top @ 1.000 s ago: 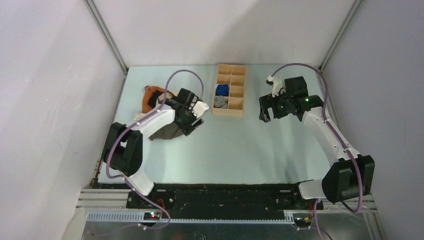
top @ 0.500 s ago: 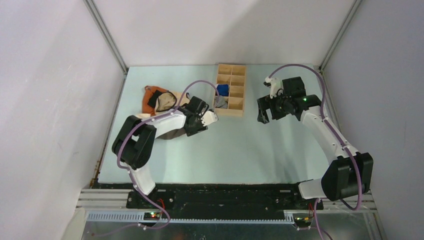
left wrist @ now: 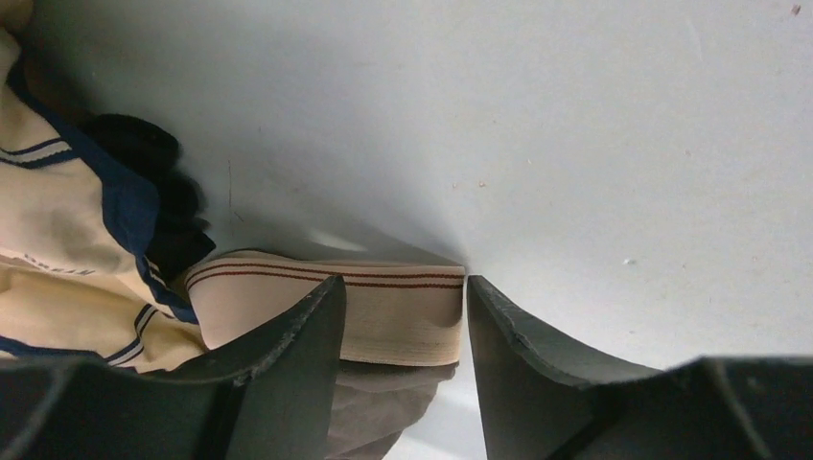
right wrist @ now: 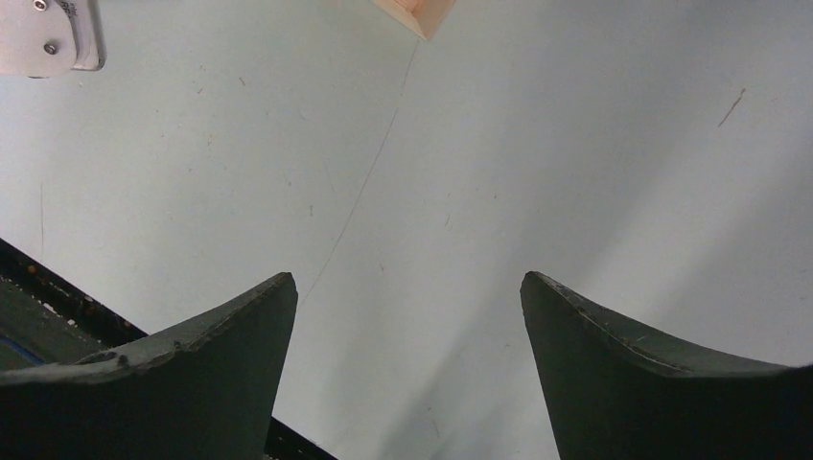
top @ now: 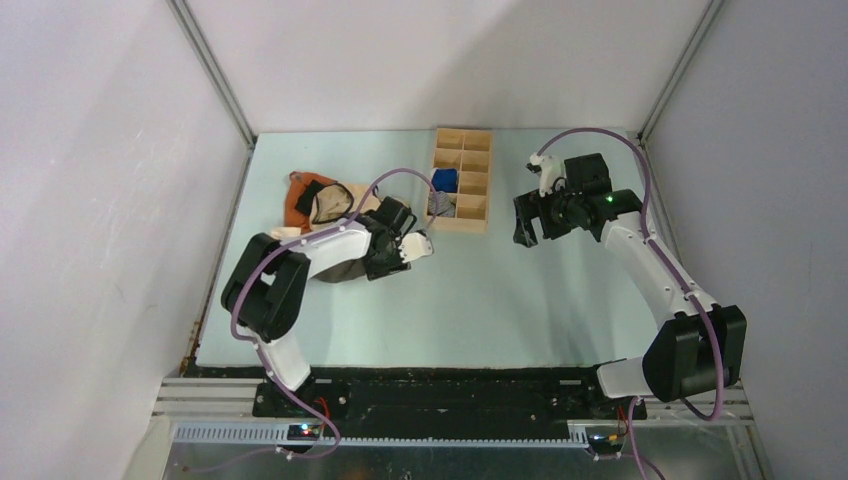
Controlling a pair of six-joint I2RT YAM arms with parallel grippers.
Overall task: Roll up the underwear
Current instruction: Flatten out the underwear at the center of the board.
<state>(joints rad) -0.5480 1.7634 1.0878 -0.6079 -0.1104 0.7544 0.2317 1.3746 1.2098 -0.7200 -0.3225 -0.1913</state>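
Note:
The underwear [top: 343,268] lies crumpled on the table's left half, dark olive-brown, mostly hidden under my left arm. In the left wrist view its pale beige waistband [left wrist: 403,311], with thin red-brown stripes, lies flat with dark fabric below it. My left gripper [top: 385,260] is low over it. Its jaws [left wrist: 404,281] stand a little apart and straddle the waistband's right end, the right finger [left wrist: 537,355] just beside the band's edge. My right gripper [top: 525,228] hangs open and empty over bare table [right wrist: 407,278] at the right.
A wooden compartment box [top: 460,212] stands at the back centre with a blue roll [top: 445,180] and a grey roll [top: 440,203] in it. A cream-and-orange garment [top: 312,200] lies behind the underwear, also at the left of the left wrist view [left wrist: 58,211]. Walls enclose the table.
My left gripper has settled slightly lower and nearer at the underwear's right end. The right arm has barely shifted.

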